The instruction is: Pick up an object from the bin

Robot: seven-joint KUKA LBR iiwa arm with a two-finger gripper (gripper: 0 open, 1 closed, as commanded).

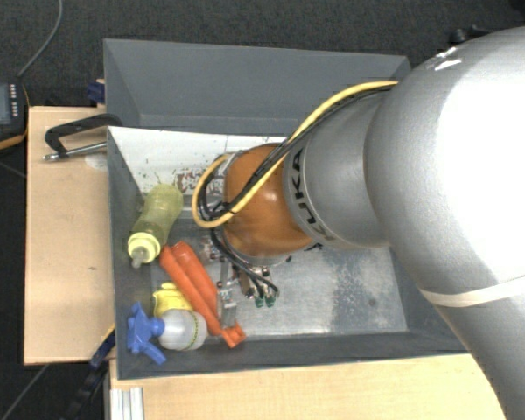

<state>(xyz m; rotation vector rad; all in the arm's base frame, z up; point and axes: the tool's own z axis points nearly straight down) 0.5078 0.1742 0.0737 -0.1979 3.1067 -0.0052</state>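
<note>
Grey metal bin [245, 81], seen from above, with a dark floor [245, 7] beyond it and to the left. Nearest the camera, the bin floor [350, 300] is grey, scuffed and speckled, and bare across its right half. In the near left corner lies a small heap: a blue piece [138, 331] by the wall, a pale ball [184, 331] touching it on the right, and a yellow piece [169, 298] just behind them. A carrot [191, 278], orange and long, lies slantwise from the middle left down to the near wall, its lower end just beside the pale ball. My gripper [238, 294] is low over the bin floor at the carrot's right flank, close against it. I cannot tell whether they touch, nor whether my gripper stands wide, narrow or closed on anything, because my own wrist is in the way. Above it, my orange cover [254, 208] hides the middle of the bin. A yellow cable [332, 103] loops round the cover and runs up to the right along my arm [455, 164], which covers the bin's right side. Farther left, a yellow-green bottle [155, 220] lies tilted with its cap toward the near left, near the carrot's upper end. Behind it the far wall [171, 151] is pale with dark specks.
</note>
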